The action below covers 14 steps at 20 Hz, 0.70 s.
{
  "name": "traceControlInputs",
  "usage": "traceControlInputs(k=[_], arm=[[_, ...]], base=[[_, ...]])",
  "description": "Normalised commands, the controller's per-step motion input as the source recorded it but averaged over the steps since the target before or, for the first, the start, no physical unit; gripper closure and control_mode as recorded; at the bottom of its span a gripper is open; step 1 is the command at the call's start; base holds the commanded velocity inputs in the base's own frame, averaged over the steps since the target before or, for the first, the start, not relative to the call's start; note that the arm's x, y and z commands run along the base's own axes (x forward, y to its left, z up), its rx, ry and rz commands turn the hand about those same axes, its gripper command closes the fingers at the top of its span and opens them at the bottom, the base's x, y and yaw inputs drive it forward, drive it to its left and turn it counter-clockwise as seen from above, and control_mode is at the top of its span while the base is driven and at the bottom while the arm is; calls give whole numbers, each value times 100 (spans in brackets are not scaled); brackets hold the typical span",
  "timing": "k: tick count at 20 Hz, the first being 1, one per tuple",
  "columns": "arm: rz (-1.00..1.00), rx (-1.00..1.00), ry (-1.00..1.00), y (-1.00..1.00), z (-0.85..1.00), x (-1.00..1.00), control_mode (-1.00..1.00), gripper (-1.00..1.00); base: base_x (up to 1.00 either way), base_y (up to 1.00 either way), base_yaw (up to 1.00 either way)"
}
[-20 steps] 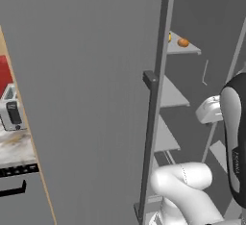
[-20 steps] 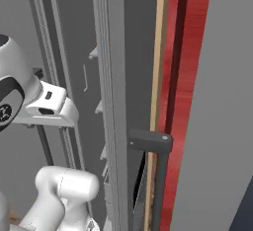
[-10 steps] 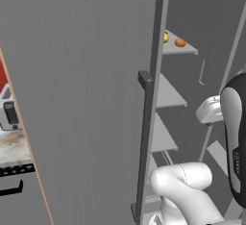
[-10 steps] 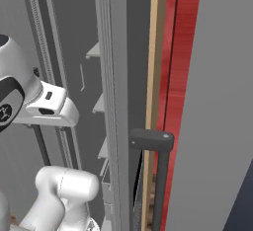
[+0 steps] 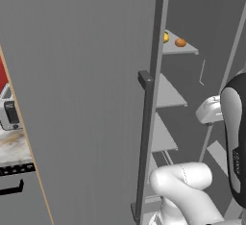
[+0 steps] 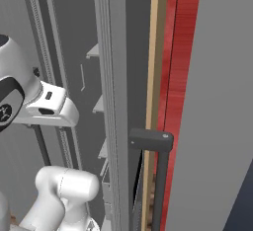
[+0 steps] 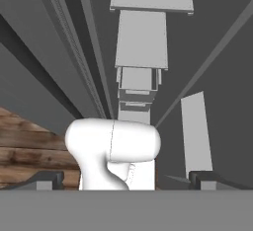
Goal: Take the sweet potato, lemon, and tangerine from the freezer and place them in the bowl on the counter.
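Our end effector (image 7: 126, 178) stands wide apart and empty, looking down past the freezer (image 5: 86, 75) shelves. We judge the reach comes next: raise the hand to the top shelf, clear of the door's edge. The left base view shows the lemon (image 5: 165, 37) and tangerine (image 5: 180, 42) on that shelf; the right base view shows the door's handle (image 6: 158, 161) instead.
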Motion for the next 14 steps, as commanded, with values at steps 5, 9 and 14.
traceControlInputs(k=[5, 9, 14], arm=[[0, 0, 0, 0, 0, 0, 100, -100], [0, 0, 0, -6, 0, 1, -100, -100], [0, 4, 0, -24, 10, 31, -100, -100]], base=[[0, 0, 0], [0, 0, 0], [0, 0, 0]])
